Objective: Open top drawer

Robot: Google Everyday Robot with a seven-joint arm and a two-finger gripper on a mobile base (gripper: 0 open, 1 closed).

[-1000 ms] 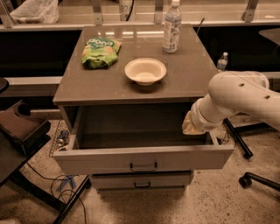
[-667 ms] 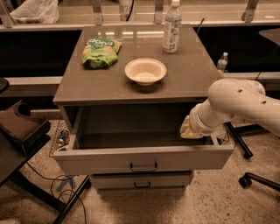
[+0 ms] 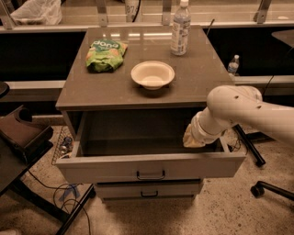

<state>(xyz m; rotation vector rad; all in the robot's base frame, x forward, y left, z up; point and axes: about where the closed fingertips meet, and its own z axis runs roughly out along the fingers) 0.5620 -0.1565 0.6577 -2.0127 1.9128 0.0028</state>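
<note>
Far left of the frame, a dark brown chair (image 3: 23,135) sits by the cabinet, with loose cables (image 3: 59,190) on the speckled floor below it, and a white plastic bag (image 3: 36,11) sits on the ledge in the upper left corner. Moving onto the grey cabinet top (image 3: 115,89), there's a green snack bag (image 3: 106,55) at the back left and a pale bowl (image 3: 152,75) near the middle. Below the top, the top drawer (image 3: 105,167) stands pulled well out toward the lower centre of the frame, its small black handle (image 3: 150,175) at mid-front and a shallower drawer (image 3: 149,189) closed beneath it. A clear water bottle (image 3: 180,28) stands upright at the back right of the top. Now the action: the white arm (image 3: 248,110) comes in from the right edge and dips over the drawer's right side, and the gripper (image 3: 192,138) is down inside the right-centre front part of the drawer, just behind its front panel; wide or narrow, I cannot tell. Further right, a small bottle (image 3: 233,65) stands on the ledge, and a black chair caster (image 3: 257,189) rests on the floor
</note>
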